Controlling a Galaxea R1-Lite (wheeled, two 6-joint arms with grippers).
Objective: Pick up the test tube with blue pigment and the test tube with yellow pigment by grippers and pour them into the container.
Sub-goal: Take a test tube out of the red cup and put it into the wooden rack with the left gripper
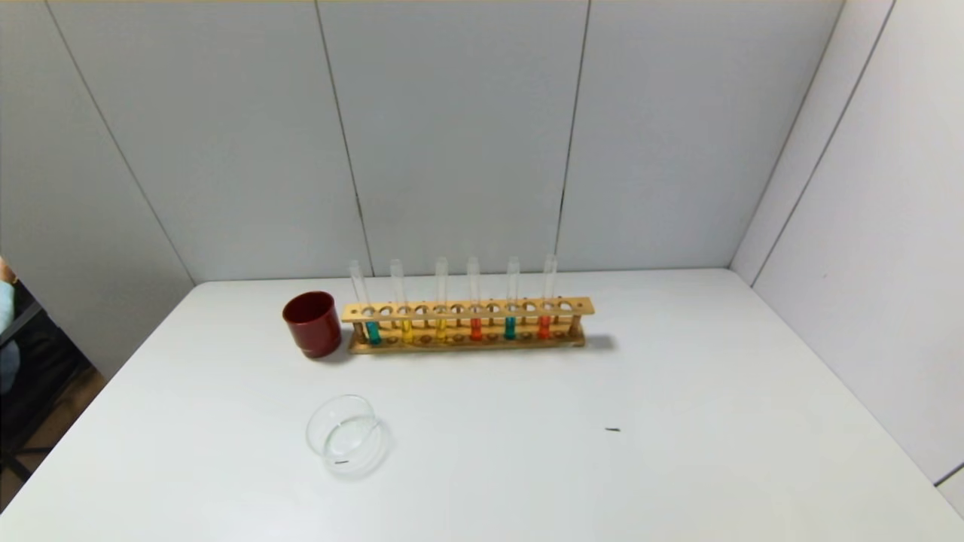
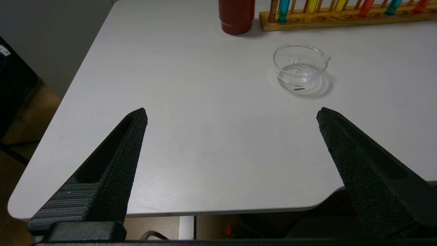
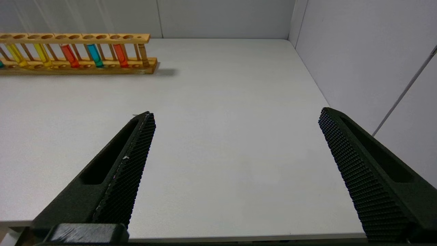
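Observation:
A wooden rack at the back of the white table holds several upright tubes. Two hold blue-teal liquid, one at the rack's left end and one toward its right. Two hold yellow liquid, side by side. The clear glass container sits in front of the rack, left of centre, and shows in the left wrist view. My left gripper is open and empty over the table's near left edge. My right gripper is open and empty over the near right part. Neither shows in the head view.
A dark red cup stands just left of the rack. Two tubes with orange-red liquid stand in the rack's right half. Grey wall panels close the back and the right side. A small dark speck lies on the table.

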